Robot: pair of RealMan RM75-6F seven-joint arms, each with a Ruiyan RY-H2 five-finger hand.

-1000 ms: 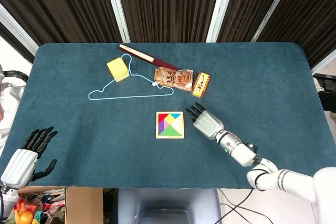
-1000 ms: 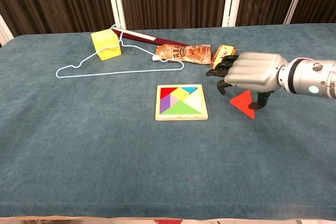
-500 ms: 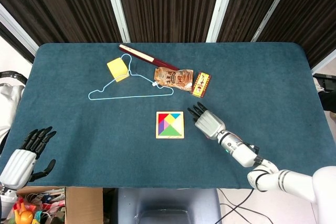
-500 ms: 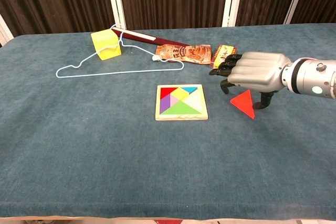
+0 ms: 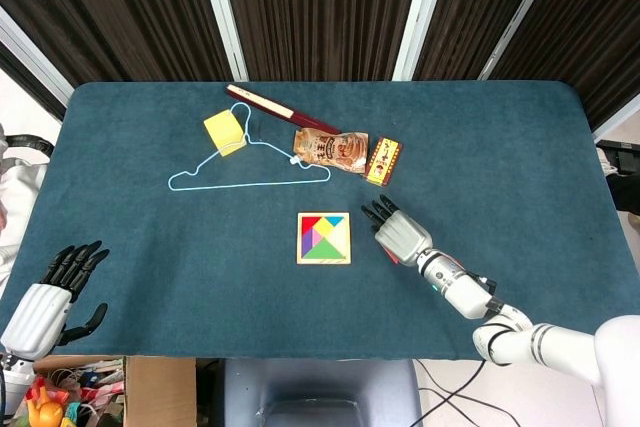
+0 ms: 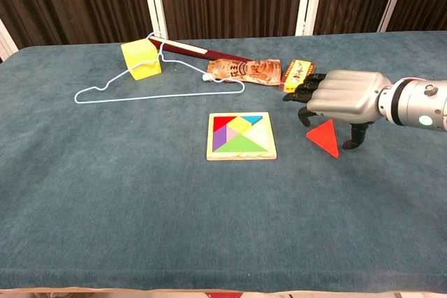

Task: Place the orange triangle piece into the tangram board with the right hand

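The orange triangle [image 6: 323, 137] lies flat on the blue cloth, just right of the wooden tangram board [image 6: 242, 136]. My right hand [image 6: 342, 99] hovers over the triangle with its fingers curled down on either side; it grips nothing. In the head view the right hand [image 5: 403, 234] covers nearly all of the triangle, beside the board [image 5: 324, 238]. The board holds several coloured pieces and has a pale bare patch on its right side. My left hand [image 5: 50, 297] waits at the near left table edge, fingers apart, holding nothing.
Behind the board lie a light blue hanger [image 6: 157, 87], a yellow block [image 6: 140, 59], a snack pouch [image 6: 244, 70], a small yellow-red box [image 6: 297, 72] and a dark red stick [image 5: 280, 107]. The box sits just beyond my right fingertips.
My right hand has drifted slightly to the right above the triangle. The triangle and the left hand stay where they were.
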